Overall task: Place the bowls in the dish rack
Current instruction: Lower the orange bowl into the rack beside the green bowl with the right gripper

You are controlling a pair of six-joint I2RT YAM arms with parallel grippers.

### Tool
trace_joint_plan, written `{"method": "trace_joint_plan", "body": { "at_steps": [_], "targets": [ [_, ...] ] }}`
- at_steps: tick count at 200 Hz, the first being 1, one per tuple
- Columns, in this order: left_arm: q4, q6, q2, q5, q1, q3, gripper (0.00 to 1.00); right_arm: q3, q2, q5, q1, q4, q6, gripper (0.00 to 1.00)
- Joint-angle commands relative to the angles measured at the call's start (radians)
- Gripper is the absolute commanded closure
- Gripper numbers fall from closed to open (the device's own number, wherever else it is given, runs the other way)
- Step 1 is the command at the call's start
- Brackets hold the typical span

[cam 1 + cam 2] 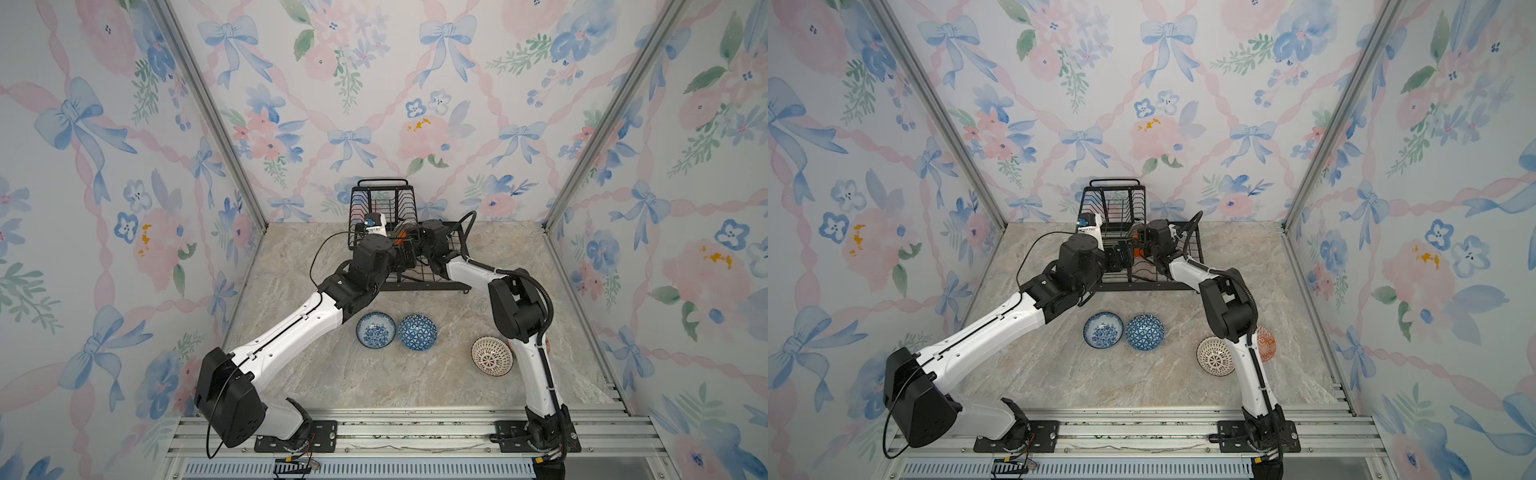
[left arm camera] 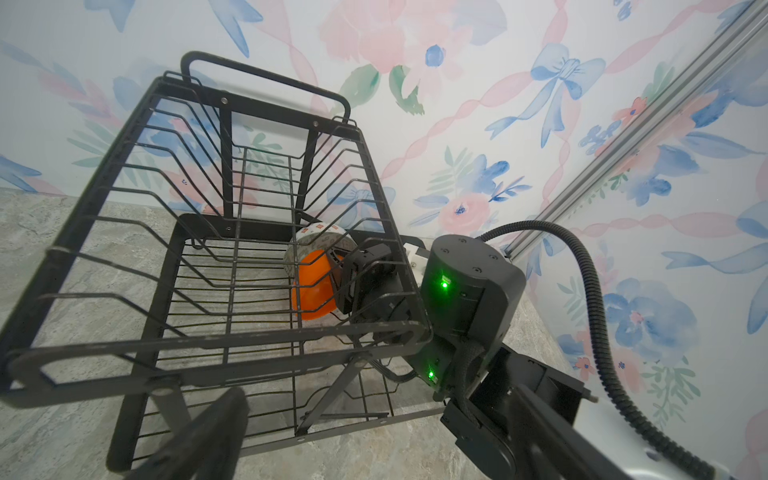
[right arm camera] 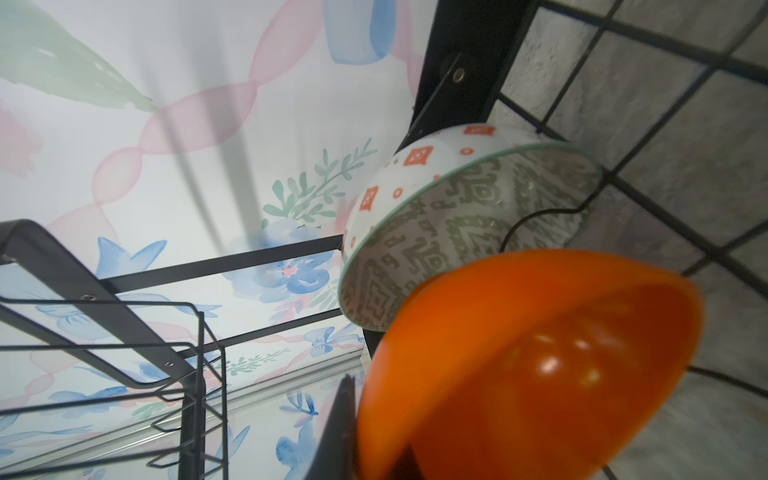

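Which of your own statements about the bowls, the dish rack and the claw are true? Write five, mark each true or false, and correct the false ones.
1. The right claw is shut on the rim of the orange bowl. True.
2. The upper basket holds two bowls. False: it holds none; both racked bowls are in the lower tray.
3. The pale green bowl stands tilted on edge in the dish rack. True.
4. The blue-floral bowl is stacked inside the blue triangle bowl. False: they sit side by side on the table.
5. Only two bowls are on the table. False: four are, counting the lattice bowl and the orange-red bowl.
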Motion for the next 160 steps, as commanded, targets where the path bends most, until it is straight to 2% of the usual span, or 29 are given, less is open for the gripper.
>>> {"method": "trace_joint_plan", "body": {
  "at_steps": [1,131,160],
  "targets": [
    [-0.012,0.019,-0.031,-0.001,0.008,-0.019,0.02,0.051,0.027,0.002,0.014,0.018,0.026,1.00],
    [-0.017,0.018,-0.021,0.011,0.009,-0.012,0.02,0.060,0.076,0.011,0.018,0.061,0.070,1.00],
    [-0.015,0.019,-0.019,0.011,0.009,-0.016,0.02,0.072,0.102,0.006,0.020,0.088,0.116,1.00]
  ]
}}
